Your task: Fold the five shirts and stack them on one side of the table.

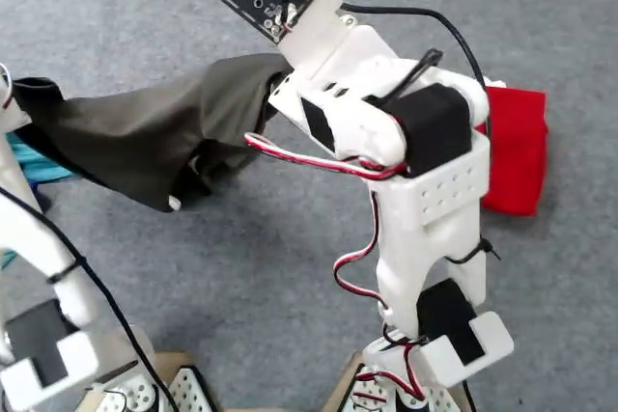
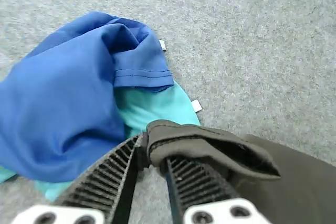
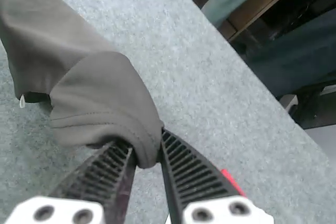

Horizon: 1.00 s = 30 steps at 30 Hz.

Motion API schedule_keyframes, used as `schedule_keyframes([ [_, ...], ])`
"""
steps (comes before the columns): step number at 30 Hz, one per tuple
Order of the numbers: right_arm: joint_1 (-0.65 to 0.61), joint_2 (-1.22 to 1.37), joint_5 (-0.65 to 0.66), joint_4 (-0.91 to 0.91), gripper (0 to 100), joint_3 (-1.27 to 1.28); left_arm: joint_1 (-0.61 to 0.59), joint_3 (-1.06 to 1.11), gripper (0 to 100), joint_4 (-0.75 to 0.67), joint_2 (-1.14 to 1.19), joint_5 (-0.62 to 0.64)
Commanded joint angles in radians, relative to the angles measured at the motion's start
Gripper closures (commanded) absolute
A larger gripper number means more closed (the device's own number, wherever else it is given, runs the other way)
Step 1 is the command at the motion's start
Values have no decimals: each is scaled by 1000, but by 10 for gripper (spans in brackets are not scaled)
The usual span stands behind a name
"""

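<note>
Though apart, both claws (image 2: 153, 153) (image 3: 147, 148) on shirt (image 1: 145, 137).

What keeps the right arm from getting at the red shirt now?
Probably no, not yet: the right gripper is shut on the dark olive shirt, which the left gripper also holds. The red shirt itself lies nearby, uncovered.

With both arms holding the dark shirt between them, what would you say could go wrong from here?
The left gripper pinches only a thin hem of the dark shirt, so it might slip out under tension. The blue shirt and teal shirt lie right beside that grip; a sweep there may drag them. The right gripper holds just a thin folded edge, which could leave the fold uneven.
</note>
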Motion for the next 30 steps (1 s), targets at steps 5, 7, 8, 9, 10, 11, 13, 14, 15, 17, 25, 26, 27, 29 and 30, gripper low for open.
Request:
schedule_keyframes([
  [5,23,96,-3,-69,983,96,110,7,970,-157,206,-8],
  [7,51,140,-3,-126,983,139,137,7,956,-209,275,-8],
  [8,72,165,-3,-161,983,163,151,7,928,-232,311,-8],
  [9,94,188,-3,-203,983,188,162,7,886,-252,345,-5],
  [10,117,211,-3,-244,983,211,170,5,840,-264,373,0],
  [11,143,236,-3,-285,983,232,174,-7,801,-267,400,2],
  [13,190,280,-5,-368,983,274,171,-53,754,-233,440,34],
  [14,213,305,-11,-410,983,297,165,-85,751,-203,453,55],
  [15,230,328,-12,-453,983,320,151,-120,749,-160,460,68],
  [17,249,377,-12,-526,983,371,131,-199,748,-52,460,71],
  [25,250,542,-74,-839,983,527,140,-380,750,333,407,-130],
  [26,250,561,-84,-868,983,535,153,-371,751,362,391,-166],
  [27,250,578,-98,-893,983,541,166,-358,751,400,374,-204],
  [29,249,615,-127,-930,983,533,203,-303,751,450,342,-272],
  [30,249,625,-138,-945,983,533,226,-263,751,457,324,-293],
])
